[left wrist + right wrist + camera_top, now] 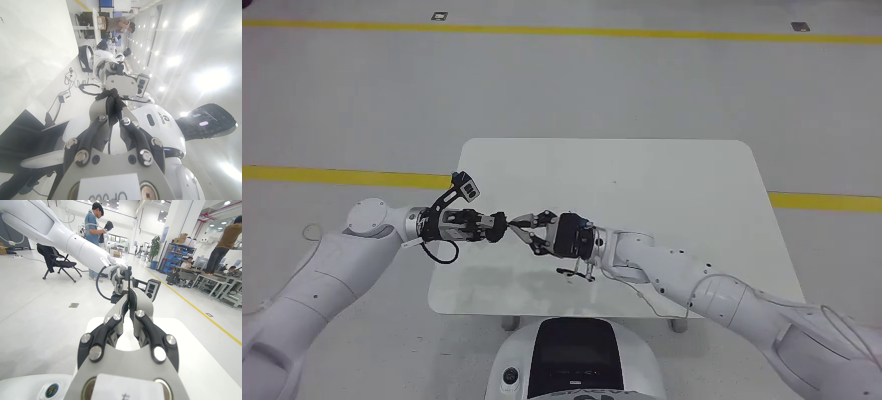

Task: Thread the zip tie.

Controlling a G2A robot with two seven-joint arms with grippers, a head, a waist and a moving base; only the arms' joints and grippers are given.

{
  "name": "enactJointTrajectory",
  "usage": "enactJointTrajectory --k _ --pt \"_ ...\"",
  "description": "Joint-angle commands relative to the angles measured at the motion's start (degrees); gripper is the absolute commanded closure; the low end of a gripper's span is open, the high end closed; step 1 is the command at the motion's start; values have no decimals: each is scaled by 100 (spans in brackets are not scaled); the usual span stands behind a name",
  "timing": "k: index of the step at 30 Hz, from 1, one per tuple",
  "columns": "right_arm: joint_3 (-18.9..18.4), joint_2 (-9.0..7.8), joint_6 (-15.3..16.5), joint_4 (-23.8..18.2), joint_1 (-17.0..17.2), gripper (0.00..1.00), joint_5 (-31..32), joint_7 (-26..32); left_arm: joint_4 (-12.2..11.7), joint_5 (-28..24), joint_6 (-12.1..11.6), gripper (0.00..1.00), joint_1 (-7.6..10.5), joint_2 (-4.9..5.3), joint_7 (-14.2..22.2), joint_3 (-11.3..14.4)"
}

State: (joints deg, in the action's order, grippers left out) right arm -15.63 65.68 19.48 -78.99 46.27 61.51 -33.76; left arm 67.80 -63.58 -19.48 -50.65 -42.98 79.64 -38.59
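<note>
Both grippers tip to tip over near-left part of table (662,190). Right gripper (129,307) clamped on zip tie (129,283), strip standing up out of fingertips, just in front of left gripper (113,113). Left one pinched on thin black strand, looks like same tie. Where tips meet it's a dark tangle, can't tell strap from pads.

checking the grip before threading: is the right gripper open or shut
Shut: the right gripper pinches the thin black plastic zip tie between its ribbed pads.
</note>
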Motion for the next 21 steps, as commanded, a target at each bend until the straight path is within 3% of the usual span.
enactJointTrajectory --k 1,11,13,14,21 --pt "28 13 0 14 -12 100 -7 13 0 0 0 100 0 0 0 0" --pt "106 53 0 90 -50 100 -57 -36 0 0 0 100 0 0 0 0" --pt "110 49 0 81 -53 19 -65 -51 0 0 0 100 0 0 0 0" --pt "109 44 0 75 -58 0 -68 -55 0 0 0 100 0 0 0 0" --pt "14 -58 0 -40 -35 0 83 -124 0 0 0 100 0 0 0 0"
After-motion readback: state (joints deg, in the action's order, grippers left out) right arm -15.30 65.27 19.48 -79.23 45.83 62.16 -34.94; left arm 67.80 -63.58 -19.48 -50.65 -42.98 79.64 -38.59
